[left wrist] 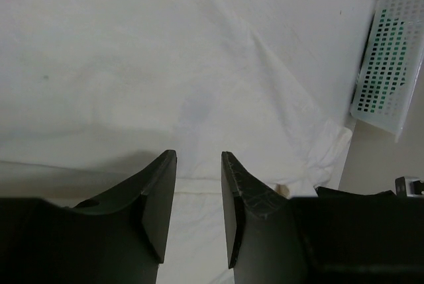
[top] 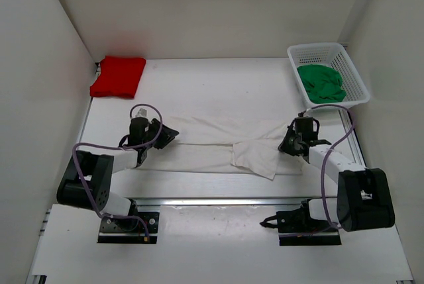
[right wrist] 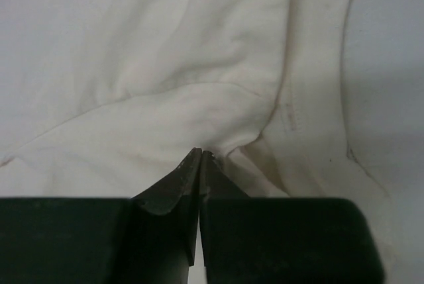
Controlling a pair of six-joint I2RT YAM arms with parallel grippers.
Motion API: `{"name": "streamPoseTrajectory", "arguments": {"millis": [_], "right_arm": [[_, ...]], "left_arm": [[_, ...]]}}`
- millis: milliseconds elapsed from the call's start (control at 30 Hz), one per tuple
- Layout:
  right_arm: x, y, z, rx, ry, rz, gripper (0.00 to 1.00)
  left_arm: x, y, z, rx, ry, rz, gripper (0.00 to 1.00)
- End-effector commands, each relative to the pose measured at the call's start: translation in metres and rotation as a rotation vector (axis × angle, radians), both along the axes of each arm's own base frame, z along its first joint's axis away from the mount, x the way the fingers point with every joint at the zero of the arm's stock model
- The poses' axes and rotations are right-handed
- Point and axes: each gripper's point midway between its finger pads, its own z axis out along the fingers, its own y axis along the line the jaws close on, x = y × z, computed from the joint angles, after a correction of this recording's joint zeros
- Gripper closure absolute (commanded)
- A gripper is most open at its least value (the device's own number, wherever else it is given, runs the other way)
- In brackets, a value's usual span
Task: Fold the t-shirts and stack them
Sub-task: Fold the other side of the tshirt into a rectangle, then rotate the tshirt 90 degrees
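Nearest me, my left hand is hanging released, fingers apart, low over the L end of the white soft cloth t-shirt, w/ nothing between them. My right hand is clenching a small pinch of that shirt at its R end, the cloth puckering toward the tips. The shirt is lying stretched across the middle of the white surface, a flap trailing toward me near the R end.

To do this fold well, I'm judging the left should bite the edge, both layers, before either hand lifts. Then both should travel level & together, so the crease lands straight w/o drag.

The right wrist view is showing the pinch & a seam, which the top view isn't. The left wrist view is showing the open gap. Only the top view is showing the bright red folded cloth t-shirt at the far L corner. It's also showing the green cloth t-shirt bunched inside the white plastic mesh basket at far R.
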Motion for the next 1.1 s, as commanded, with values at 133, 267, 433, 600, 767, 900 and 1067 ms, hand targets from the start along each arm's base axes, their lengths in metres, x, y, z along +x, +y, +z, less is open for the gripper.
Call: {"name": "streamPoseTrajectory", "arguments": {"millis": [133, 267, 433, 600, 767, 900, 1067], "right_arm": [[0.012, 0.03, 0.052, -0.001, -0.133, 0.1, 0.94], [-0.006, 0.064, 0.019, 0.052, -0.044, 0.18, 0.98], [0.004, 0.08, -0.011, 0.079, 0.057, 0.221, 1.0], [0.093, 0.1, -0.019, 0.12, 0.085, 0.259, 1.0], [0.23, 0.162, -0.03, 0.144, 0.095, 0.387, 1.0], [0.316, 0.226, 0.071, 0.192, -0.164, 0.501, 1.0], [0.271, 0.221, 0.17, 0.142, -0.318, 0.557, 0.97]], "left_arm": [[-0.004, 0.004, 0.034, 0.053, -0.121, 0.003, 0.54], [-0.007, 0.027, 0.037, 0.1, -0.142, 0.091, 0.54], [-0.016, 0.03, 0.031, 0.032, -0.127, 0.09, 0.54], [-0.019, 0.001, 0.051, 0.057, -0.17, -0.026, 0.54], [-0.031, -0.008, 0.059, 0.034, -0.143, -0.101, 0.52], [-0.043, -0.004, 0.052, 0.082, -0.127, -0.128, 0.5], [-0.055, -0.013, 0.046, 0.118, -0.105, -0.192, 0.48]]}}
